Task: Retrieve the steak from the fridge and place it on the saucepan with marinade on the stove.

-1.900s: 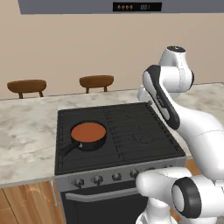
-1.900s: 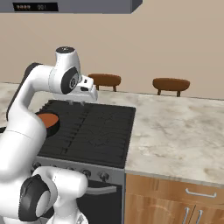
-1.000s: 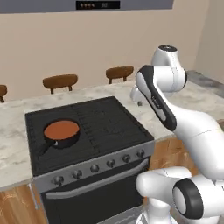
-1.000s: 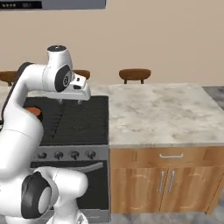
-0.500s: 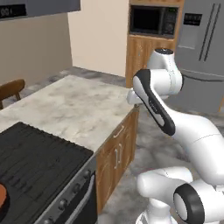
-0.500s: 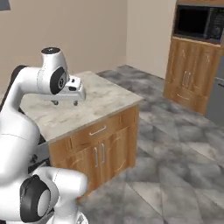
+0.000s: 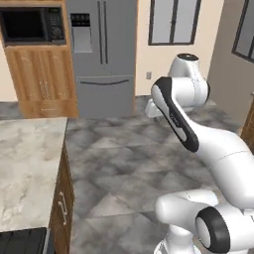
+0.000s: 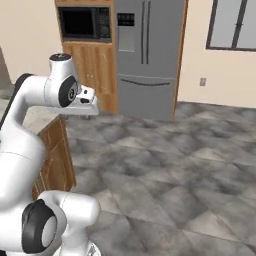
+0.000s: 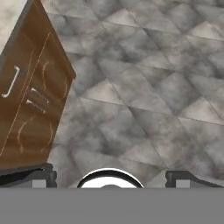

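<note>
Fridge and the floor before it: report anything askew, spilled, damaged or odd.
Nothing stands out. The fridge stands with both doors and the bottom drawer shut, handles straight. The grey tiled floor shows no spill. The microwave sits square in its wooden cabinet.

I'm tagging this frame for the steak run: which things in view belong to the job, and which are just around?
Job:
fridge, doors shut
stove, corner only
gripper, open and empty

Just around:
microwave
wooden cabinet
marble counter
windows
</note>
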### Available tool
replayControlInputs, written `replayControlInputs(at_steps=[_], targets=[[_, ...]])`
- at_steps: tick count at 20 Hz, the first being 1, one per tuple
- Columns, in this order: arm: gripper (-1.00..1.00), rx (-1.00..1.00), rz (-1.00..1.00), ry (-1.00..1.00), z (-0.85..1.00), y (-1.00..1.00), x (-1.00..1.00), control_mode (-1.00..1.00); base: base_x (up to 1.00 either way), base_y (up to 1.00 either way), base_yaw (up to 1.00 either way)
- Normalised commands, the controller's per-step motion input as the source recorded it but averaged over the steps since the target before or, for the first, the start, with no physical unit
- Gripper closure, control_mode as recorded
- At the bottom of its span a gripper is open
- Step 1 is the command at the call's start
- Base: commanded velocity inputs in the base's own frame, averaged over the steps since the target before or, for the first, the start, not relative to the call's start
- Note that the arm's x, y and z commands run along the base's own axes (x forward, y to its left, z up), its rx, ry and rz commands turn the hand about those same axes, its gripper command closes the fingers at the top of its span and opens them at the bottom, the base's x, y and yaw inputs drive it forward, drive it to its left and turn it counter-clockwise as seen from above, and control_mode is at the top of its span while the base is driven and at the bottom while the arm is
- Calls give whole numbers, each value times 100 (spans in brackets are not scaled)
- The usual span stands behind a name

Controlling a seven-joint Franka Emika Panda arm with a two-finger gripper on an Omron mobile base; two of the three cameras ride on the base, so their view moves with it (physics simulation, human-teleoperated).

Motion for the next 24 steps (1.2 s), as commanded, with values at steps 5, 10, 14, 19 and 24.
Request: replayControlInputs(at_steps=[5,10,14,19,24], targets=[[-100,0,0,0,0,0,0,100,43,12,-38],[-100,0,0,0,0,0,0,100,87,12,-29],[-100,0,0,0,0,0,0,100,100,3,-17],[-100,0,0,0,0,0,0,100,100,0,0],[-100,0,0,0,0,0,0,100,100,9,0]])
